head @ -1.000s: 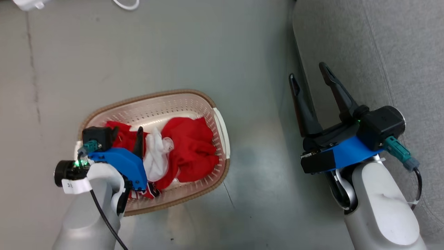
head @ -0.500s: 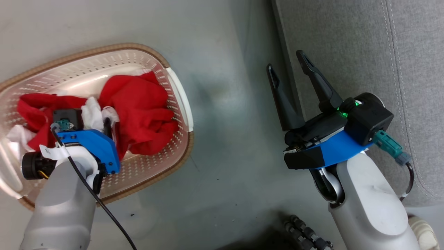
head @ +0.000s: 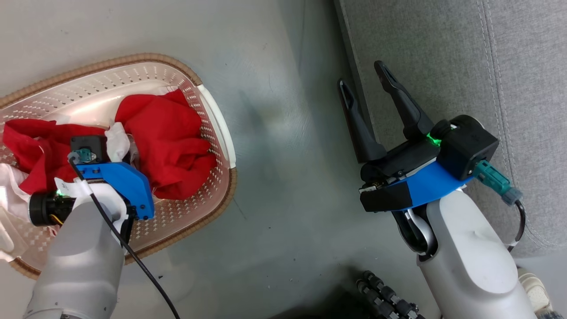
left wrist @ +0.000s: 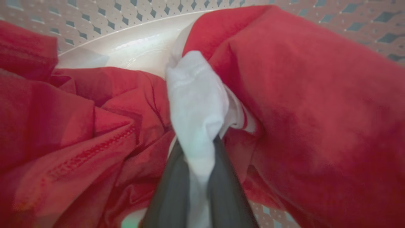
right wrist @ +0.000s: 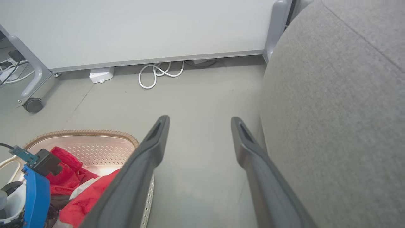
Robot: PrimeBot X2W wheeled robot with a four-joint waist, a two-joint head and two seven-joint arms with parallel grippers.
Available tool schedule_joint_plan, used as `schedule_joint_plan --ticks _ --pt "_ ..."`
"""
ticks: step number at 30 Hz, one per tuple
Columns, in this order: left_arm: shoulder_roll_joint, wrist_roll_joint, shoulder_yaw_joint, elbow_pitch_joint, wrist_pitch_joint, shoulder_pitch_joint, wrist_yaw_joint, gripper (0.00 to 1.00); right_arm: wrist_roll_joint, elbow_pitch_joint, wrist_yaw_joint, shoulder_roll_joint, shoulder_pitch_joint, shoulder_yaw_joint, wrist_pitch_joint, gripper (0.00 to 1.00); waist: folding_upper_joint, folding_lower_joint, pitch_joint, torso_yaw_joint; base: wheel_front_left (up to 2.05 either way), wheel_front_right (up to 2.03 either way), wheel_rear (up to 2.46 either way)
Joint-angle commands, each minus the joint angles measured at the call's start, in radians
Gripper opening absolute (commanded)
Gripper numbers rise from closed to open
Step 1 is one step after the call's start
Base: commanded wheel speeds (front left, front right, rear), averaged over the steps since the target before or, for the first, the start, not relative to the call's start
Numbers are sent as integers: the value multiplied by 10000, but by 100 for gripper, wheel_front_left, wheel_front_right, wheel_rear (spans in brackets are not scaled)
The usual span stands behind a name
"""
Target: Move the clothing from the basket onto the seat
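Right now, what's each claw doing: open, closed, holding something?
Left claw: closed on a white fold of the clothing, down in the basket.
Right claw: open, holding nothing, beside the seat.

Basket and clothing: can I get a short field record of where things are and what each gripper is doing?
clothing: red and white, bunched inside basket
basket: on floor, left of seat
seat: grey, part in view bare
left gripper: in basket, shut on a white fold of clothing
right gripper: open, empty, above floor at seat's edge
stage: grasp made, clothing not yet lifted out
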Motion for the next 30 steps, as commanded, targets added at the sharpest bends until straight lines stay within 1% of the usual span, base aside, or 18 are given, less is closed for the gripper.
schedule_joint_plan --ticks 1,4,7,13,19,22,25,30 --pt "-5 53 -70 40 -107 -204 -45 0 -15 51 3 -4 -165 -1 -54 100 0 -1 -117 66 0 0 0" --pt "-231 -6 -151 109 -334 -115 -99 0 -63 184 3 -7 -148 -22 -58 100 0 -1 -590 276 0 0 0" --pt "-488 119 -375 208 -577 127 -195 0 -166 410 3 -12 21 -145 -59 100 0 -1 -1438 625 0 0 0" --pt "-981 105 -774 277 -1170 480 -508 0 -433 1070 1 -19 607 -399 -60 100 0 -1 -3795 1503 0 0 0" --pt "-1254 -337 -951 89 -1499 806 -679 0 -124 1706 3 -21 1336 -348 -61 100 0 -1 -6089 2013 0 0 0" --pt "-1359 -625 -1374 -359 -1469 912 -709 0 62 1945 1 -21 1728 -384 -46 100 0 -1 -6953 2222 0 0 0" --pt "-1404 -1217 -1955 -1140 -1272 1089 -705 0 194 2177 3 -21 2173 -334 29 100 0 -1 -7720 2367 0 0 0" --pt "-1421 -2195 -3036 -2643 -697 1055 -709 0 309 2313 3 -18 2724 -271 194 100 0 -1 -8546 2493 0 0 0"
